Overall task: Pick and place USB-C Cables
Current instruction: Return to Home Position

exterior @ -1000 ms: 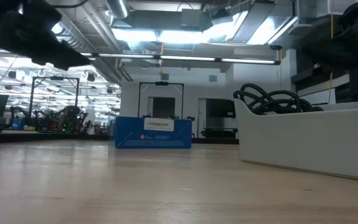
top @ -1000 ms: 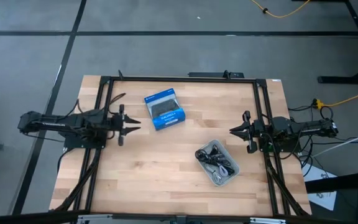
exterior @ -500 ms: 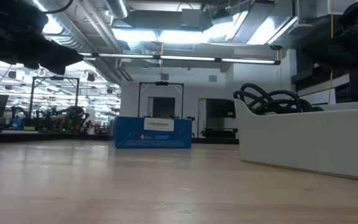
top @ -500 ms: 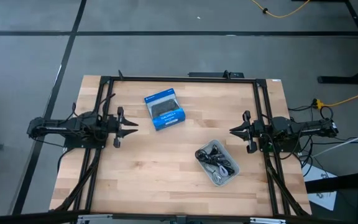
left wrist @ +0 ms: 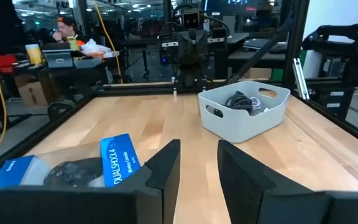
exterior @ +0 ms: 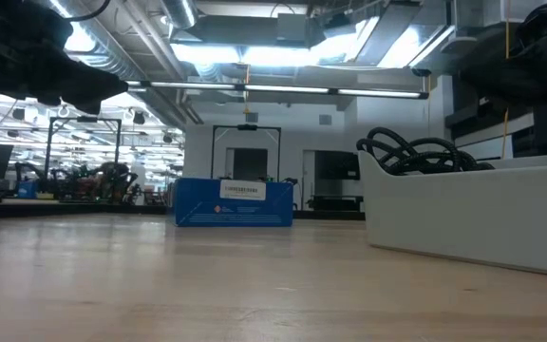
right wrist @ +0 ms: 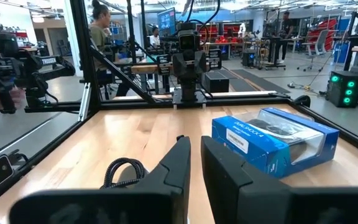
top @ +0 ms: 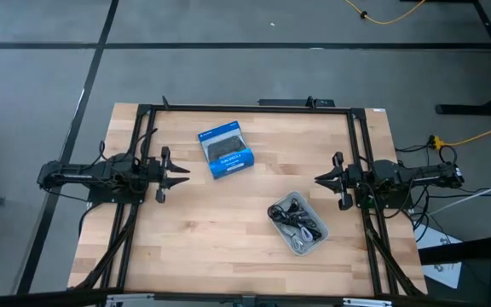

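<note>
The USB-C cables (top: 297, 223) lie heaped in the pale grey tray (top: 319, 242) on the table's right near part; black loops (exterior: 416, 152) rise above its rim, and a whitish one (top: 302, 244) lies at the near end. The left wrist view shows the tray (left wrist: 244, 121) with the cables (left wrist: 240, 99) inside. My left gripper (top: 181, 173) hovers open over the table's left side, pointing right. My right gripper (top: 318, 179) hovers shut at the right side, pointing left, just beyond the tray. Neither holds anything.
A blue box with a black game controller behind a clear window lies flat on the far middle of the table, also seen as the box (right wrist: 272, 143) in the right wrist view. A black frame (top: 245, 108) borders the table. People stand in the room beyond (right wrist: 98, 25).
My left arm folded in a little about a second ago, its gripper turning slightly, and has been still since. The cables, tray and box stayed put.
</note>
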You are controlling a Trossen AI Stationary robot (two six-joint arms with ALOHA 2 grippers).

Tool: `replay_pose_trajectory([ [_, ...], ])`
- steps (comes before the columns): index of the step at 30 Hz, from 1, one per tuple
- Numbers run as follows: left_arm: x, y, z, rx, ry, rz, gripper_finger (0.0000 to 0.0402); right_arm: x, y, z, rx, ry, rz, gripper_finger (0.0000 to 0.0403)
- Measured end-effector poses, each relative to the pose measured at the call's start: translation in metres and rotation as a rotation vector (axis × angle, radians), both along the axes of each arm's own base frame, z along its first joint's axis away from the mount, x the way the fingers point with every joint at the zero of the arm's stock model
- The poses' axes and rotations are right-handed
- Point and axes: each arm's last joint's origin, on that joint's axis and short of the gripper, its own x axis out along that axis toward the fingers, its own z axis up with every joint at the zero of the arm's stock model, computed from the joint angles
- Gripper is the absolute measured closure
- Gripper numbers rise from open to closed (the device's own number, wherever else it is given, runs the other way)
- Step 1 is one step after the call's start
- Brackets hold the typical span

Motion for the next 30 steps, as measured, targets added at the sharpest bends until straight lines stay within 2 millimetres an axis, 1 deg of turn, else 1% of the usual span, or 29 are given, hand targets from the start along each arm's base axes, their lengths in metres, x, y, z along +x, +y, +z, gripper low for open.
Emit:
replay_pose_trajectory([
  [5,0.0,0.0001,0.0,0.003,0.0,0.004,0.0302,0.0,0.0001,0.0,0.029,0.001,0.003,0.0358],
  [11,0.0,0.0001,0.0,0.003,0.0,0.004,0.0302,0.0008,0.0017,-0.002,0.024,0.024,0.054,0.0358],
  [20,0.0,0.0001,0.0,0.003,0.0,0.004,0.0302,0.003,0.0026,-0.0053,-0.032,0.061,0.075,0.0358],
  [25,0.0,0.0001,0.0,0.003,0.0,0.004,0.0302,0.003,0.0026,-0.0053,0.047,0.067,0.073,0.0358],
  [30,0.0,0.0001,0.0,0.003,0.0,0.005,0.0302,0.003,0.0025,-0.0052,0.047,0.066,0.072,0.0358],
])
